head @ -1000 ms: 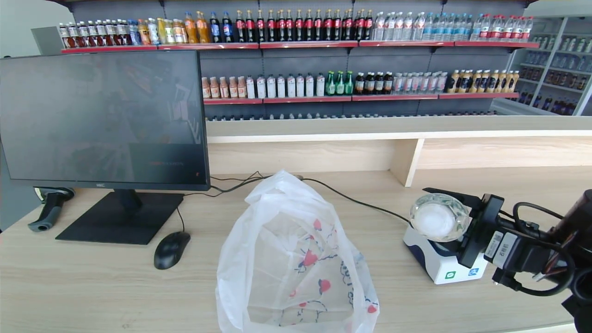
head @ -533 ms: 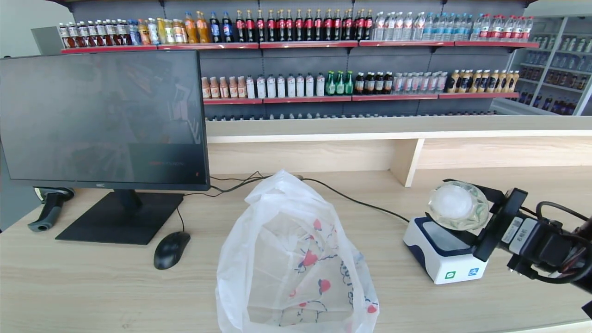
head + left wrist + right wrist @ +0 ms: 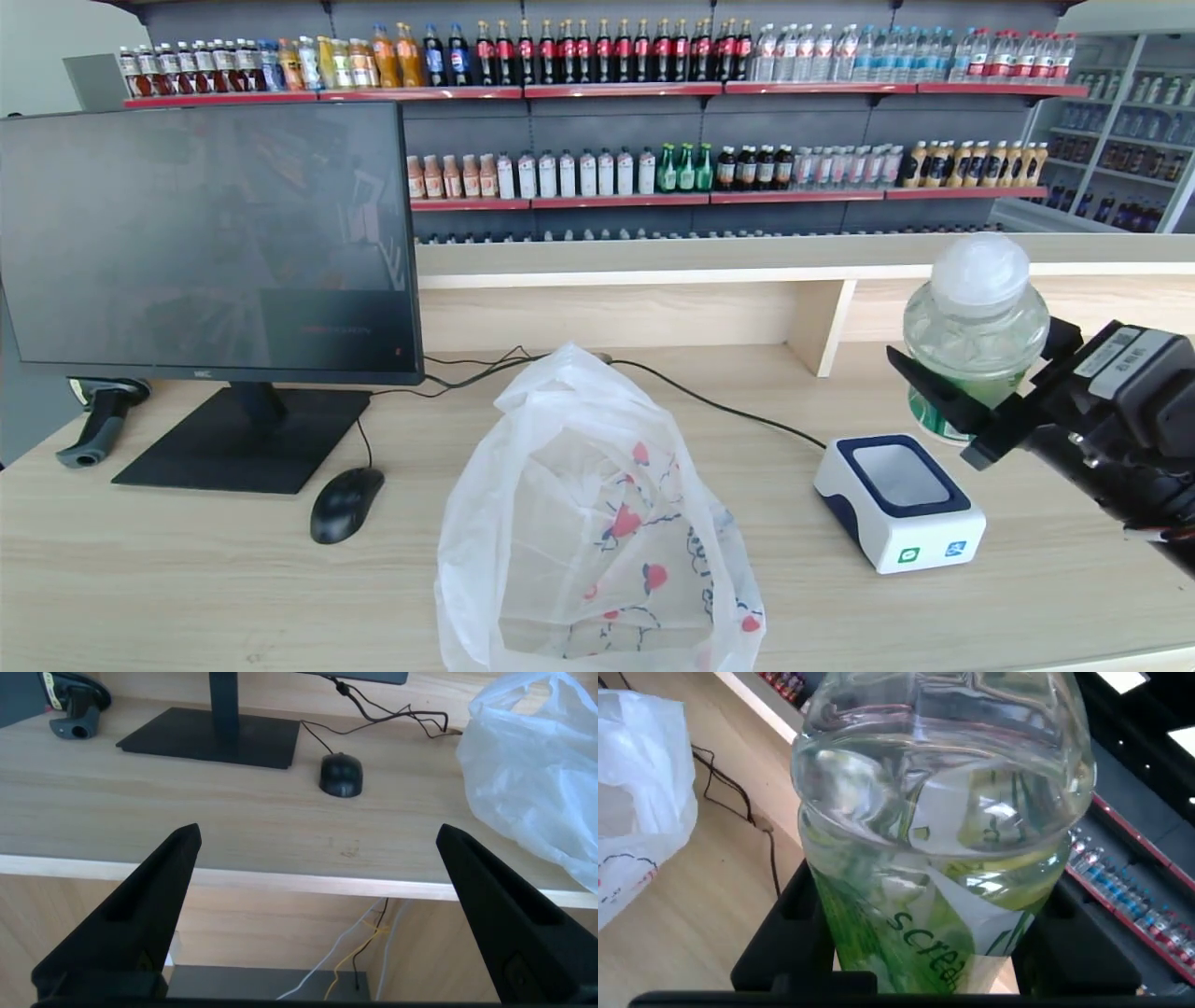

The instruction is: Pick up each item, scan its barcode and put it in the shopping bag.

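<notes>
Up front in the head view, the right gripper point(image 3: 985, 369) is pinching a clear plastic bottle point(image 3: 976, 322) with a round white cap and a green-and-white label. Its black fingers are closed on the labelled lower body from either side. The bottle is held roughly upright in the air at the right of the pale wooden tabletop point(image 3: 187, 579), behind and to the right of the white and dark-blue scanner box point(image 3: 898, 499), and apart from it. The scanner box's front face carries two small square stickers, one green and one blue; their marks are too small to make out. A translucent white shopping bag point(image 3: 588, 523) printed with red hearts stands open at the middle front of the tabletop, well apart from the bottle. At the left are a dark flat monitor point(image 3: 205, 233), a black mouse point(image 3: 345, 502) and a grey handheld scanner point(image 3: 101, 420). Red-edged shelves point(image 3: 607, 93) of drink bottles line the wall behind.

From the left wrist view, the left gripper point(image 3: 318, 835) is spread wide, off the front edge of the tabletop, touching nothing.

From the right wrist view, the bottle sits between the black fingers point(image 3: 775, 943), and the green label shows dark lettering that is partly cut off.
</notes>
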Tool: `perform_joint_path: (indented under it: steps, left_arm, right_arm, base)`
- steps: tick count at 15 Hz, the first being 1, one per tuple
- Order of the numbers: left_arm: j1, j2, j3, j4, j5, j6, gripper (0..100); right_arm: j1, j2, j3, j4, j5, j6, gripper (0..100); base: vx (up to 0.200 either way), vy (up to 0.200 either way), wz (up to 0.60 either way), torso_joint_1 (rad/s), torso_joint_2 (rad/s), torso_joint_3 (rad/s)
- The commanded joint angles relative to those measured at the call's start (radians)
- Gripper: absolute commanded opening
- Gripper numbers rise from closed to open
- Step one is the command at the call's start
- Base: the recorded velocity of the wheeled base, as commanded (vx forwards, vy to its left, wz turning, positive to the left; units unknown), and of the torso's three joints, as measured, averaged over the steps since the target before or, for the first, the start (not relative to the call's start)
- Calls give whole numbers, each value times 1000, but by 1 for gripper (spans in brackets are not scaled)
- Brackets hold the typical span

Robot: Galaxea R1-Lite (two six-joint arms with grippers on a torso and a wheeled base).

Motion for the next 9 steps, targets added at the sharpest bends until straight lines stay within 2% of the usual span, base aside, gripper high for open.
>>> perform_joint_path:
  steps: [1, 2, 5, 9]
  left_arm:
    - [0, 0, 0, 0, 0, 1, 100]
    - [0, 0, 0, 0, 0, 1, 100]
    - [0, 0, 0, 0, 0, -1, 100]
    - [0, 0, 0, 0, 0, 1, 100]
  right_arm:
    - [128, -69, -41, -1, -127, 49, 0]
    - [171, -59, -89, -1, -168, 64, 0]
    - [251, -13, -199, -1, -190, 133, 0]
    - [255, 4, -204, -1, -206, 300, 0]
  base:
    - [0, 0, 0, 0, 0, 0]
    - [0, 0, 0, 0, 0, 0]
    - [0, 0, 0, 0, 0, 0]
    - [0, 0, 0, 0, 0, 0]
